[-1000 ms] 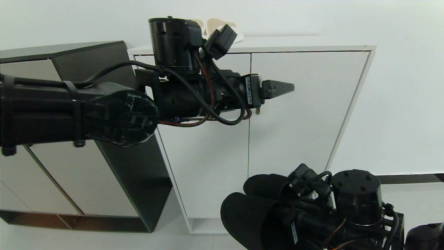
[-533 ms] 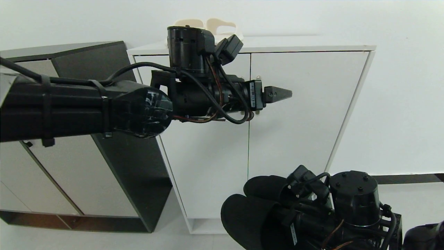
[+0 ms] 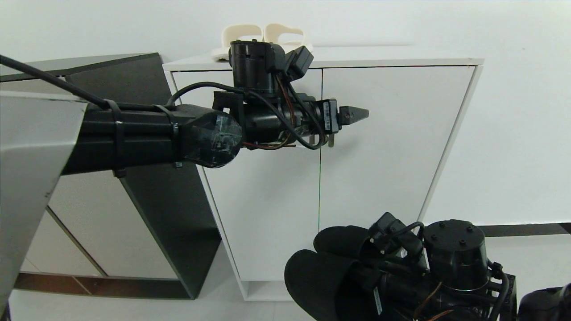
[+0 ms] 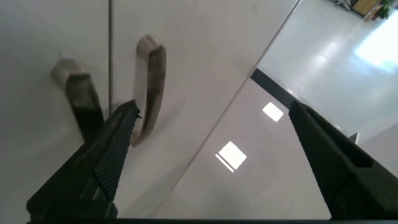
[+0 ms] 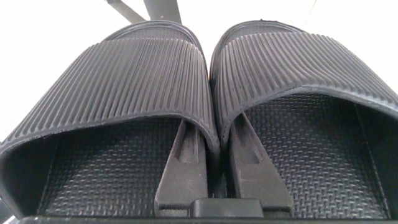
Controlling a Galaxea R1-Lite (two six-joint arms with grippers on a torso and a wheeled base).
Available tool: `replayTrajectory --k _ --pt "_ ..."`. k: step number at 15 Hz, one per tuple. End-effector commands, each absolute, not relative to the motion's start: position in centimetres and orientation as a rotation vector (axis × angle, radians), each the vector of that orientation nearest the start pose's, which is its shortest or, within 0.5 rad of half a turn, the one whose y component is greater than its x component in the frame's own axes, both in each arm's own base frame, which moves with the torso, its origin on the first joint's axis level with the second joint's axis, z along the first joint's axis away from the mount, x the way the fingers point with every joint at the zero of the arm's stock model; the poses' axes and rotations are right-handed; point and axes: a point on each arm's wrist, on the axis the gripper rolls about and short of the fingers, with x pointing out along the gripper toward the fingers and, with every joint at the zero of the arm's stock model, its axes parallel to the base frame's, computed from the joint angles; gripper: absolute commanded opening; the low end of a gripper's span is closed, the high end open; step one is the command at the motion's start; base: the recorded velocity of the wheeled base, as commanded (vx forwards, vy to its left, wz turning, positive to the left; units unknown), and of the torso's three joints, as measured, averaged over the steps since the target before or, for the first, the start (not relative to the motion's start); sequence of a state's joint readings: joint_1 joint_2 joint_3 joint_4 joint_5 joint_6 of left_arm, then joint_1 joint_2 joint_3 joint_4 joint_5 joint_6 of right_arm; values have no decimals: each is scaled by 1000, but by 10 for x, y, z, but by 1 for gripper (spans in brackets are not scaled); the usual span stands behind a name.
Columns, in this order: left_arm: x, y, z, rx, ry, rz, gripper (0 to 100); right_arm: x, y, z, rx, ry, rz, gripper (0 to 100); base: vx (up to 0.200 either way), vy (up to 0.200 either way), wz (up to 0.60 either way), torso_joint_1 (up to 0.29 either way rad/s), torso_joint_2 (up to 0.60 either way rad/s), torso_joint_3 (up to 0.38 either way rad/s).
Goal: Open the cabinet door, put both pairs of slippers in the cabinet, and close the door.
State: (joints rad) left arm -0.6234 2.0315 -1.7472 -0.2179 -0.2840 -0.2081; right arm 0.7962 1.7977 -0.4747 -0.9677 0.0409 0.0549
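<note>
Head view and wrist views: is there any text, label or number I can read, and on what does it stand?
Left wrist sticker, behind the left gripper: print too small to read.
Right arm sticker, beside the black slippers: print too small to read.
Cabinet and white slippers: no print visible.

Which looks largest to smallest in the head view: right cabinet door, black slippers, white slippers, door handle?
1. right cabinet door
2. black slippers, nearer the camera, so enlarged
3. white slippers, farther off and partly hidden; real size against the black pair is unsure
4. door handle, mostly hidden
</note>
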Motion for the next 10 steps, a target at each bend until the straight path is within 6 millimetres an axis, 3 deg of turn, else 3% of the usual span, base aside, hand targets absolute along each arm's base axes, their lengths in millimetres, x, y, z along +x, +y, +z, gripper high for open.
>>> replayTrajectory --k 1,6,7,10 --pt "350 -254 282 -181 164 -885 100 195 201 105 -84 365 818 0 0 0 0 0 0 0" --pt "356 -259 277 -177 198 -882 100 195 201 105 -84 365 818 0 0 0 0 0 0 0" --pt "356 -259 277 -177 198 -885 0 195 201 105 -84 365 818 0 0 0 0 0 0 0" --pt "355 -258 277 -177 204 -887 0 195 201 105 -84 365 821 0 0 0 0 0 0 0"
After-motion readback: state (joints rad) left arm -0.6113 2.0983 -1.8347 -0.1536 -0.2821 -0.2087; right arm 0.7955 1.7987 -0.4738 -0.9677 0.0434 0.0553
